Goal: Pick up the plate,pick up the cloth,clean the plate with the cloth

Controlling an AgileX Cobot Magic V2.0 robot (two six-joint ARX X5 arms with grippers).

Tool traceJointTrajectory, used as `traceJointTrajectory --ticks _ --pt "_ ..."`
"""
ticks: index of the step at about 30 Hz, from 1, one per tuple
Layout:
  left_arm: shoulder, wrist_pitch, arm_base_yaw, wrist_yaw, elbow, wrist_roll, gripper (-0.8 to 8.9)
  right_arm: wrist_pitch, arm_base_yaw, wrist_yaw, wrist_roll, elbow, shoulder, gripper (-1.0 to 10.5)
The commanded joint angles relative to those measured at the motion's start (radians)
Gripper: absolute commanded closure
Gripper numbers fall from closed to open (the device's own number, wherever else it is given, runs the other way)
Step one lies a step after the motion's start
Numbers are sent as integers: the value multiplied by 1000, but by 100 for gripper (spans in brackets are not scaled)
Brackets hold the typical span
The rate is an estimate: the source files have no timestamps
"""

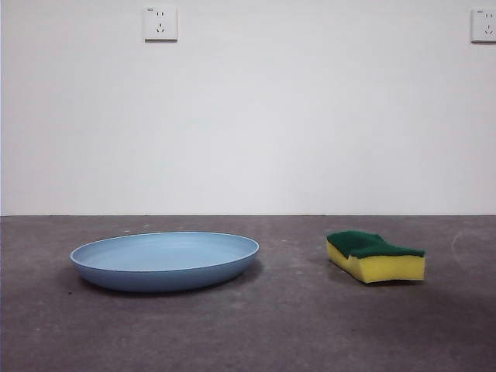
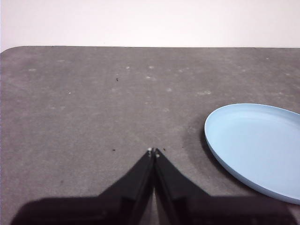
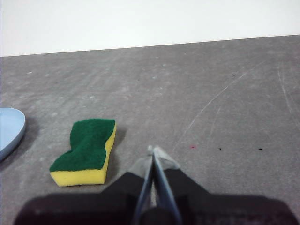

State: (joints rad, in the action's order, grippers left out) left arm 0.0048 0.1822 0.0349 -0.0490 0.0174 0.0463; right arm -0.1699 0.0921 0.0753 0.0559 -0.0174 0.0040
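Observation:
A wide light-blue plate lies flat on the dark grey table, left of centre in the front view. It also shows in the left wrist view and its edge in the right wrist view. The cloth is a yellow sponge with a green top, lying to the right of the plate; it also shows in the right wrist view. My left gripper is shut and empty, above the table beside the plate. My right gripper is shut and empty, beside the sponge. Neither arm shows in the front view.
A white wall stands behind the table with two sockets high up. The table's far edge and a rounded corner show in the left wrist view. Bare grey table lies between and in front of the plate and sponge.

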Motion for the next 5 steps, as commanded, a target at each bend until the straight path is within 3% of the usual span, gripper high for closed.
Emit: traceJointTrajectory --ticks 1,5 --pt "-2 -2 -4 -5 -13 6 815 -10 0 -3 6 11 -3 945" --pt "-2 -2 -4 -5 -13 6 815 -10 0 -3 6 11 -3 945"
